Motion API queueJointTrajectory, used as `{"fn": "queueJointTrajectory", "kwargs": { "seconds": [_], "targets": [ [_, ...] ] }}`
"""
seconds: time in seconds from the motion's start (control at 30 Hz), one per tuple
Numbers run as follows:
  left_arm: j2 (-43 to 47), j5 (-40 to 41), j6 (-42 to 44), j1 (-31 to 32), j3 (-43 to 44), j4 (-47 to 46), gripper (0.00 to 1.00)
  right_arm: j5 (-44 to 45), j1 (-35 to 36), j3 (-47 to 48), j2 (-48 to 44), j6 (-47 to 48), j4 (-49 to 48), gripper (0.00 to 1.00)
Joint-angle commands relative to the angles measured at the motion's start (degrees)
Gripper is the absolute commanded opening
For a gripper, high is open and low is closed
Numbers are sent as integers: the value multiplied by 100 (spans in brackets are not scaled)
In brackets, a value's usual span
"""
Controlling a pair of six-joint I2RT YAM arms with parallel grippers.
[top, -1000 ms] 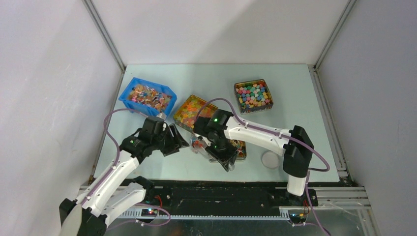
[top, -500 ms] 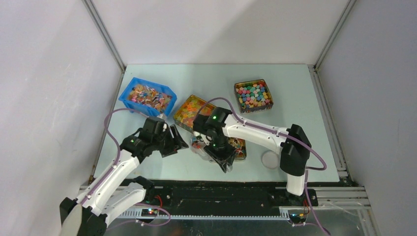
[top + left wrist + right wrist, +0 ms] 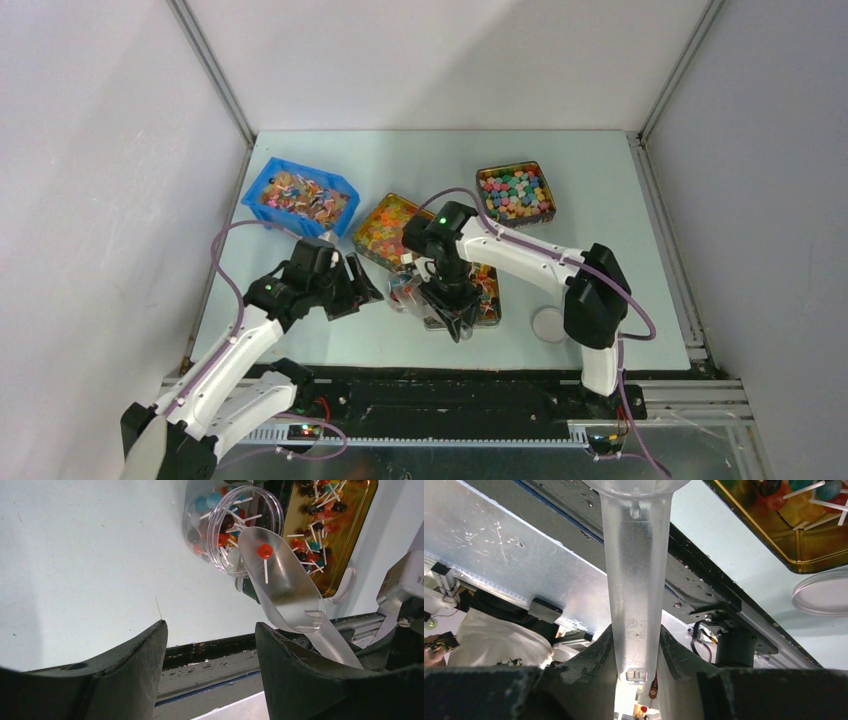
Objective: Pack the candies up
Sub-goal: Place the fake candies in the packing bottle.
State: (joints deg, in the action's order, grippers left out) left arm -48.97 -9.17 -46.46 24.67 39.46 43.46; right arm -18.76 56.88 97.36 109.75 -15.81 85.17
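candies (image 3: 223, 539) in jar (image 3: 191, 516) at scoop (image 3: 285, 590) tip

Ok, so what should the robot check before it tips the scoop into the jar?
1. Scoop held tight: ok. The right fingers are shut on its handle.
2. Something to pour: ok. One red candy lies on the scoop.
3. Scoop tip at the jar mouth: looks ok. The tip overlaps the rim.
4. Lid off: ok. It lies apart, off to the side.
5. Jar steady: cannot tell. It stands upright, but the left fingers are open and not touching it.
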Motion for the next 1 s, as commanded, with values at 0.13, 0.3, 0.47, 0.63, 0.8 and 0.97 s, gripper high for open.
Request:
{"fn": "queueJointTrajectory", "kwargs": {
  "seconds": [0.13, 0.3, 0.47, 0.63, 0.8, 0.97],
  "targets": [
    [20, 21, 120, -31, 112, -44, 70, -843, -153, 167, 147, 244, 80, 0],
    [-8, 16, 111, -32, 112, -73, 70, -1253, -209, 82, 153, 265, 54, 0],
    [-39, 3, 111, -27, 123, -83, 70, -1368, -372, 27, 103, 177, -21, 0],
    [-49, 3, 115, -32, 131, -64, 71, -1800, -563, -156, 2, 71, -288, 0],
    [-84, 11, 152, -32, 170, -44, 71, -2260, -748, -507, -108, -16, -630, 0],
    [-108, 8, 139, -32, 184, -78, 71, -2681, -925, -866, -258, -156, -929, 0]
  ]
}}
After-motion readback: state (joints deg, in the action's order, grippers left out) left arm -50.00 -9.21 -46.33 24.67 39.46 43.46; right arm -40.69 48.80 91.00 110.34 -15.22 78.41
